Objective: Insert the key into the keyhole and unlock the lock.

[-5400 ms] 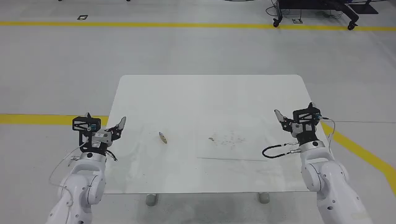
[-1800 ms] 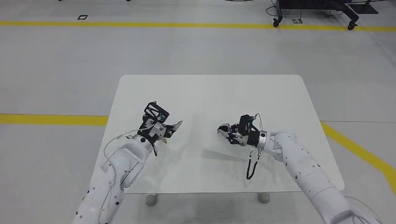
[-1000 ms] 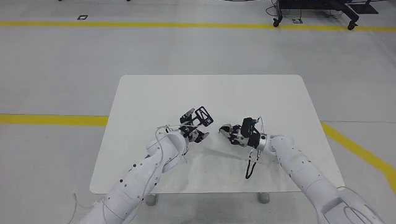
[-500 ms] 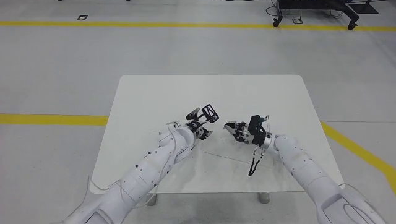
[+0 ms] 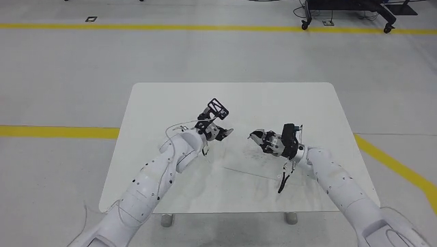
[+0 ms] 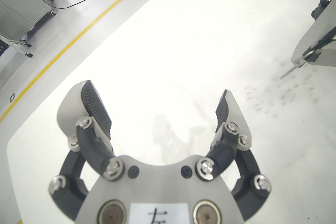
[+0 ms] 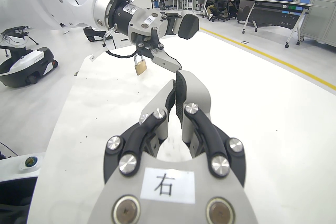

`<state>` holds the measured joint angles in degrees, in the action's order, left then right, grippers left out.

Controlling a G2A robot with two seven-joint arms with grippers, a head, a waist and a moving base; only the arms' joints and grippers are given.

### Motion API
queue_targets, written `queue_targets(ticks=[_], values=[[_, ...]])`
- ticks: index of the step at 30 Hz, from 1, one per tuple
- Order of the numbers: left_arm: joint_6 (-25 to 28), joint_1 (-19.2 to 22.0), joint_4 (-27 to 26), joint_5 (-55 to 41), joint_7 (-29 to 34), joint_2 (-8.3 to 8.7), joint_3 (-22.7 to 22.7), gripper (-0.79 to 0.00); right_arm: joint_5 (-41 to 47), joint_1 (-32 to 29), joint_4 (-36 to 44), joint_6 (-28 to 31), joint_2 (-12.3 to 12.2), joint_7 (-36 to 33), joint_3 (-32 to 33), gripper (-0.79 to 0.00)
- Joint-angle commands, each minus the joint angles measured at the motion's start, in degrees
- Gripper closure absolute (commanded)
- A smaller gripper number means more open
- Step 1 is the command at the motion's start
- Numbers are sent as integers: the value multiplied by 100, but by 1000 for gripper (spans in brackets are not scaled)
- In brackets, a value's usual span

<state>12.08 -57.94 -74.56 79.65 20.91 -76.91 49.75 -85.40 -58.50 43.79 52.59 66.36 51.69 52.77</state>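
My right gripper (image 5: 258, 138) is over the middle of the white table (image 5: 293, 104), shut on the key. The key's thin metal blade (image 6: 288, 72) sticks out from its fingers toward the left gripper. In the right wrist view the pressed-together pads (image 7: 181, 88) hide the key. My left gripper (image 5: 217, 132) is a short way off, facing the right one, open with nothing between its fingers (image 6: 97, 107). A small brass padlock (image 7: 140, 66) lies on the table beyond the left gripper (image 7: 181, 46), apart from its fingers.
Dark scuff marks (image 6: 278, 99) dot the tabletop near the right gripper (image 6: 302, 62). A black cable (image 5: 283, 179) hangs from the right arm over the table's front part. The far half of the table is bare.
The left arm swung in from the table's left edge to the middle, then drew back slightly. The right arm came in to the middle, shut its gripper and edged right.
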Motion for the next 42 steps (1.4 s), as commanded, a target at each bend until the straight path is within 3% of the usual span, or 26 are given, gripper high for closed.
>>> queue_targets(ticks=[1, 5, 7, 9, 11, 19, 22, 23, 27, 29, 33, 36, 40, 42], values=[[19, -38, -30, -163, -127, -2, 51, -785, 174, -79, 80, 71, 17, -71, -9, 0], [1400, -251, 383, -2178, -1460, 83, 893, -785, 1256, -280, 306, 442, 88, -442, 32, 0], [2153, -257, 692, -3046, -1647, 104, 1137, -785, 1685, -342, 342, 541, 118, -548, 15, 0], [3320, -245, 1185, -4543, -1675, 102, 1330, -785, 2393, -466, 536, 541, 170, -541, -143, 0], [3857, -236, 1469, -5504, -1437, 76, 1285, -785, 2954, -543, 741, 541, 183, -544, -339, 0], [3857, -236, 1469, -5504, -1437, 76, 1285, -785, 3131, -567, 819, 541, 182, -549, -410, 0], [3945, -398, 1283, -6628, -1585, 17, 1247, -785, 3131, -567, 819, 541, 182, -549, -410, 0], [3954, -366, 1276, -6654, -1340, 28, 1221, -785, 3216, -593, 855, 356, 190, -689, -380, 0], [4314, -345, 1371, -7170, -765, 30, 1064, -785, 4006, -677, 1083, 541, 240, -1035, -431, 0], [4592, -301, 1436, -7889, -186, 14, 819, -785, 4417, -693, 1215, 541, 256, -1251, -492, 0], [4567, -36, 1603, -9563, 1306, 26, 416, -782, 5269, -783, 1592, 541, 216, -1530, -601, 0], [4530, 142, 1765, -10263, 2150, 55, 299, -646, 5770, -853, 1807, 541, 126, -1839, -658, 0], [4505, 310, 1947, -10455, 2623, 57, 190, -536, 6550, -919, 2108, 541, 6, -2357, -784, 0], [4515, 383, 2010, -10304, 2613, 52, 114, -385, 6896, -933, 2184, 541, -60, -2638, -804, 0]])
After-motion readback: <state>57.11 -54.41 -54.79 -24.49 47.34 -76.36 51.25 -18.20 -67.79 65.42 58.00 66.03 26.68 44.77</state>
